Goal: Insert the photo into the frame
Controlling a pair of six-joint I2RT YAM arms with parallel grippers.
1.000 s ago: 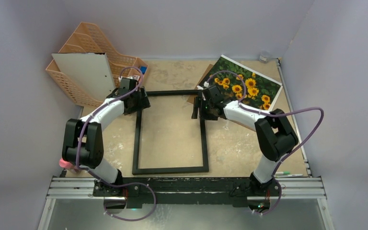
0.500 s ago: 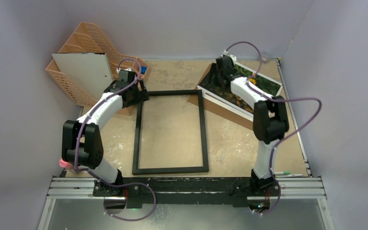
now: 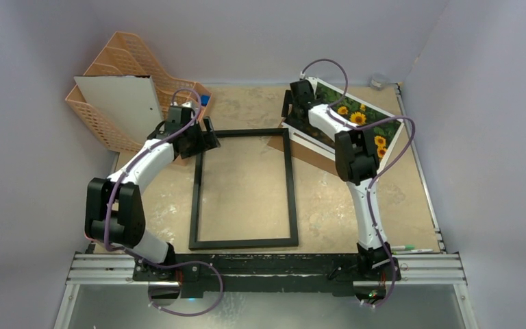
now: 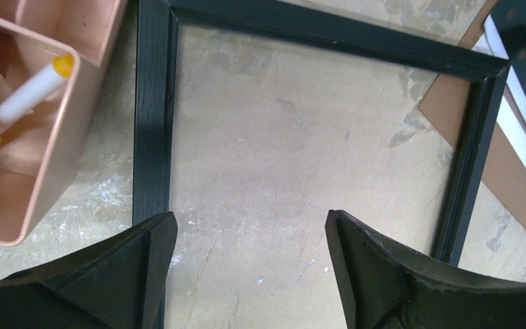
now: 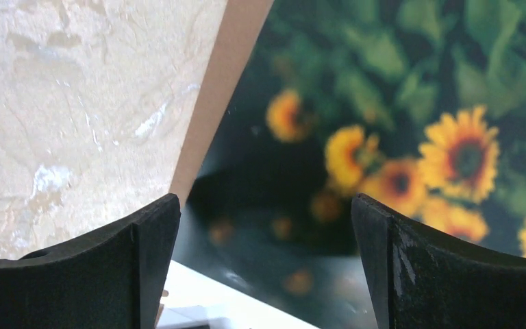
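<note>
The photo [image 3: 358,118] lies upper right, just beside the frame [image 3: 196,199], its long axis slanting down-right. The right gripper [image 5: 264,205], spread and empty, hangs over its left end, the nearer arm; the left gripper [image 4: 248,219], also spread, sits over the frame's upper-left corner.

Open room lies inside the frame [image 3: 246,242]; the orange organiser [image 3: 106,123] crowds its far-left corner.
</note>
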